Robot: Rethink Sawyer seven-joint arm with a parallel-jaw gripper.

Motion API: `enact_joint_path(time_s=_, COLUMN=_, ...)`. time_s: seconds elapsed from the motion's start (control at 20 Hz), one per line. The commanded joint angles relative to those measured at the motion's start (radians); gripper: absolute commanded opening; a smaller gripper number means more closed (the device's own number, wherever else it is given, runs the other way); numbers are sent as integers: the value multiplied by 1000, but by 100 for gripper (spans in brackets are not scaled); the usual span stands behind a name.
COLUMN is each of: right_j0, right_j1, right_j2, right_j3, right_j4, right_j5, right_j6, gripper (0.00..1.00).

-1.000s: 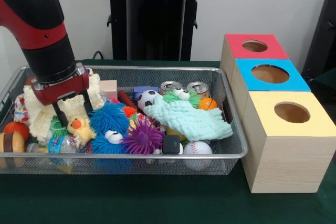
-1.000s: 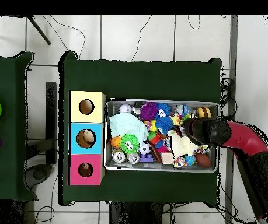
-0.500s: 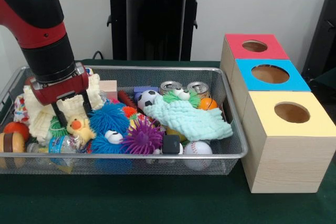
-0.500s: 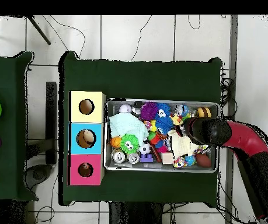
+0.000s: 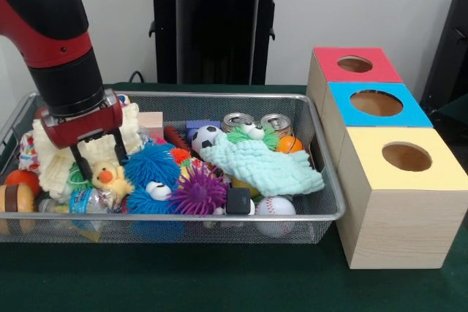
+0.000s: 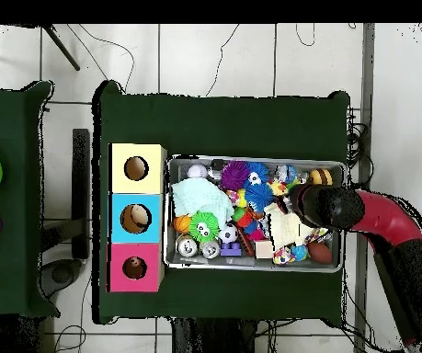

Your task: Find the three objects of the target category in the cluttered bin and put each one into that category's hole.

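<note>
The bin (image 5: 322, 206), a wire-mesh tray, sits on the dark green table (image 5: 219, 283) with its right end just beside a row of three wooden boxes, each with a round hole on top: the yellow box (image 5: 398, 202), the blue box (image 5: 376, 104) and the red box (image 5: 355, 63). The bin is heaped with clutter: a mint knitted cloth (image 5: 267, 166) spreads toward its right end in front of two cans (image 5: 256, 123), a soccer ball (image 5: 207, 137) and an orange ball (image 5: 290, 144); a baseball (image 5: 276, 207) lies against the front edge; a blue fuzzy toy (image 5: 152, 169) and a purple spiky ball (image 5: 199, 191) crowd the middle. At the left end a cream knitted cloth (image 5: 55, 162) is bunched up, with a small yellow duck (image 5: 110, 177) in front of it. The gripper (image 5: 99, 160) hangs over the bin's left end, its red and black arm slanting down from the upper left, fingers spread apart around the duck's head without closing on it. Behind the table stand a pale wall and a black pedestal.
</note>
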Motion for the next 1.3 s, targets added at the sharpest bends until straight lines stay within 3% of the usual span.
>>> enact_joint_path(time_s=0.05, right_j0=6, right_j1=56, right_j2=79, right_j3=82, right_j4=-18, right_j5=-95, right_j6=-74, gripper=100)
enact_joint_path(time_s=0.8, right_j0=-13, right_j1=104, right_j2=96, right_j3=64, right_j4=-22, right_j5=-143, right_j6=-95, gripper=100)
enact_joint_path(time_s=0.85, right_j0=-24, right_j1=111, right_j2=107, right_j3=71, right_j4=-23, right_j5=-158, right_j6=-101, gripper=0)
enact_joint_path(time_s=1.3, right_j0=-22, right_j1=108, right_j2=107, right_j3=67, right_j4=-34, right_j5=-154, right_j6=-97, gripper=0)
